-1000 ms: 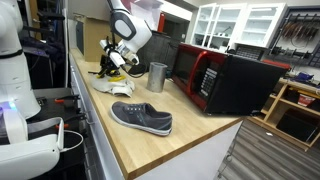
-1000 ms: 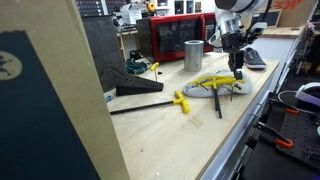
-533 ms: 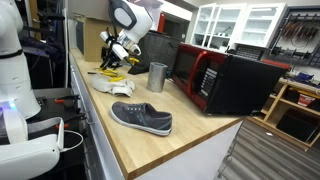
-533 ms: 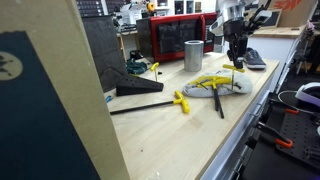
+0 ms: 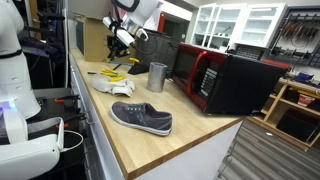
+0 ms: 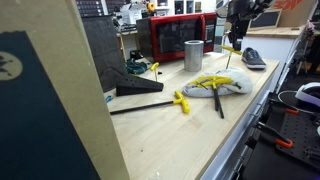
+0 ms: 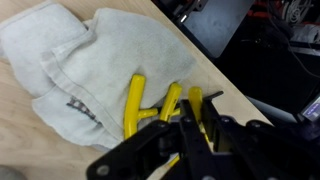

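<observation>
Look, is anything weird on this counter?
A gray shoe lies on the counter near the microwave, odd there. Yellow-handled tools lie jumbled on a crumpled white cloth. The gripper holds one yellow tool aloft.

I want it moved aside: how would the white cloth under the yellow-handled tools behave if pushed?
The white cloth lies in rumpled folds, so it is probably floppy and would bunch rather than slide whole. The yellow-handled tools resting on it would likely shift or roll off. It looks thin, so probably light.

Yellow-handled tools [image 7: 135, 101] on white cloth [image 7: 85, 50]
</observation>
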Motion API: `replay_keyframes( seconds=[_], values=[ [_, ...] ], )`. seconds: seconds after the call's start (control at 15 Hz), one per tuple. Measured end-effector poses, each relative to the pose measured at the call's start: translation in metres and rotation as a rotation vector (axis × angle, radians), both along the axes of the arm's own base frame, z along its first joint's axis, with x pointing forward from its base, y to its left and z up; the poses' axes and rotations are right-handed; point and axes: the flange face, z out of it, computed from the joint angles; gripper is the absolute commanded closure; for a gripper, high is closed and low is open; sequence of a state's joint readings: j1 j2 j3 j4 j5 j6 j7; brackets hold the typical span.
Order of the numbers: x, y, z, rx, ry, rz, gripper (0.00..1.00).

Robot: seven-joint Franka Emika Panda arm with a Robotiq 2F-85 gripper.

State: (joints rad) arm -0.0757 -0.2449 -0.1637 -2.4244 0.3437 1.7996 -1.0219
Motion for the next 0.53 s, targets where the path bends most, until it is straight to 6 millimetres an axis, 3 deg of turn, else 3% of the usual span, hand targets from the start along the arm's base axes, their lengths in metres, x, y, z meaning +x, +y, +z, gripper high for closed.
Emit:
replay_keyframes(
  seconds=[0.33, 0.53],
  values=[
    [0.017, -0.023, 0.047, -0.185, -0.095, -0.065, 0.96],
    [0.032, -0.021, 0.078, -0.334, -0.184, -0.078, 0.96]
  ],
)
